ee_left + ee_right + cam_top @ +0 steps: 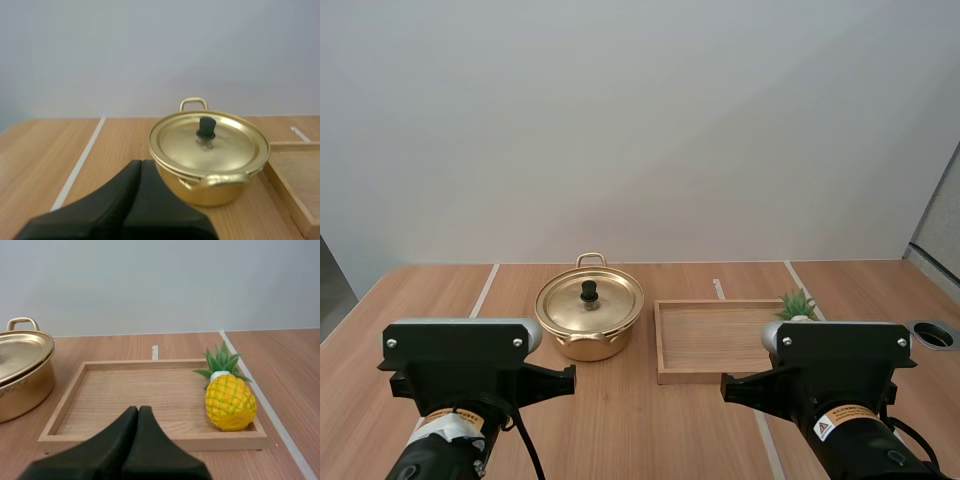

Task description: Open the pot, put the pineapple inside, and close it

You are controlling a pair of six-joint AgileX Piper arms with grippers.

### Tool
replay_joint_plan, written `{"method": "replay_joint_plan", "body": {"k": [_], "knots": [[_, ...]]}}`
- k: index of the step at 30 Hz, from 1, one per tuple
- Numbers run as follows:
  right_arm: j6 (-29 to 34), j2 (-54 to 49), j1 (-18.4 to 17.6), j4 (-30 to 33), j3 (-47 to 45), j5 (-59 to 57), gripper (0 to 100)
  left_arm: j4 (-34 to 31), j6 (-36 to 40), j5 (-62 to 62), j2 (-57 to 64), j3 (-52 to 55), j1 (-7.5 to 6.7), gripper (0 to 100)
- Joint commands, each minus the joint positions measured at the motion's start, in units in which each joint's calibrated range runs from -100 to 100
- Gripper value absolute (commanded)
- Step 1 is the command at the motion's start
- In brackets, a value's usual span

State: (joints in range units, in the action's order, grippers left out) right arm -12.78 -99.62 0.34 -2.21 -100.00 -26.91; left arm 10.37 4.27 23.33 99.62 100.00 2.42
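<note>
Since the lid (590, 300) sits squarely on the pot (588, 342), the task looks to be at its first step, opening. The left gripper (140, 163) is clenched on nothing and points at the pot without touching it. Next it would need to spread its fingers and settle over the black knob (206, 127). The right gripper (138, 409), also clenched and empty, faces the tray (150, 441). The pineapple (230, 401) lies at the tray's right end. On the counter (650, 430) are one pot, one lid, one tray and one pineapple.

No legible text, even on the warning sticker (829, 428)
</note>
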Motion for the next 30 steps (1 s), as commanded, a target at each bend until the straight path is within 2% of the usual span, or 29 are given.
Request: {"method": "replay_joint_plan", "body": {"k": [1,4,9,12,16,20,25,30], "knots": [[0.14,-0.38,-0.11,0.45,0.00,15.72,0,0.14,0.63,-13.63,0.38,0.00,-0.27,0],[0.14,-0.38,-0.11,0.45,0.00,28.96,0,0.14,0.52,-27.72,0.38,0.00,-0.27,0],[0.04,-0.38,-0.11,0.45,0.00,40.82,0,-0.32,-1.18,-38.91,0.38,0.00,-0.27,0],[-1.62,-0.38,-0.11,1.61,0.00,38.44,0,-4.90,-1.87,-38.91,0.38,0.00,-0.27,0],[-4.85,-0.38,-0.11,8.90,3.86,38.05,0,-8.13,-2.41,-37.40,0.38,-2.26,-0.27,0],[-4.85,-0.38,-0.11,10.69,8.67,36.42,0,-8.47,-2.54,-36.77,0.38,-7.10,-0.27,0],[-4.53,-0.38,-0.11,10.07,16.61,23.48,0,-8.47,-2.54,-26.89,0.38,-15.02,-0.27,0],[-4.43,-0.38,-0.11,6.72,25.06,10.74,0,-8.47,-2.54,-14.65,0.38,-22.72,-0.27,0]]}}
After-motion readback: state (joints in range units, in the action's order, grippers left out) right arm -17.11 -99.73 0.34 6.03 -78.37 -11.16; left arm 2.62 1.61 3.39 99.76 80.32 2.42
